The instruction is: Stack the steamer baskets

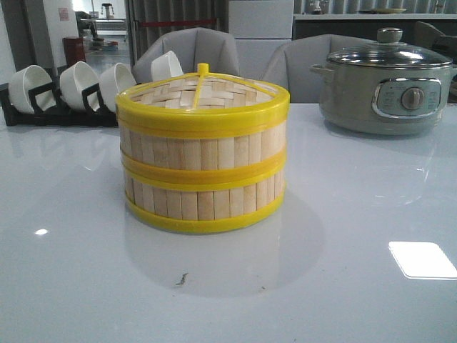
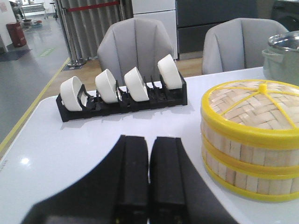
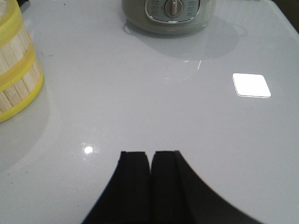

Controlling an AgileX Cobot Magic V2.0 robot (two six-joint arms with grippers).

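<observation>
Bamboo baskets: two steamer baskets point(image 1: 203, 161) stand stacked, one directly on the other, yellow rims meeting at the middle band.
Top: woven lid point(image 2: 254, 105) with yellow ribs and a small central knob, sitting on the upper basket.
Place: middle of the white glossy table point(image 1: 343, 286), straight ahead at 12 o'clock in the front view.
Left hand point(image 2: 148, 179): black fingers pressed together with nothing between them, hovering fairly high over the table, near the stack but apart from it.
Right hand point(image 3: 150, 182): likewise closed and empty, over bare table, well apart from the stack.
Pot: grey-green electric pot point(image 1: 385, 89) with glass lid, at about 2 o'clock from the stack (far right of the table).
Rack: black rack point(image 2: 124, 100) holding four white bowls point(image 2: 105, 86) on edge, at about 10 o'clock.
Behind: grey chairs point(image 2: 135, 44) beyond the table's far edge.
</observation>
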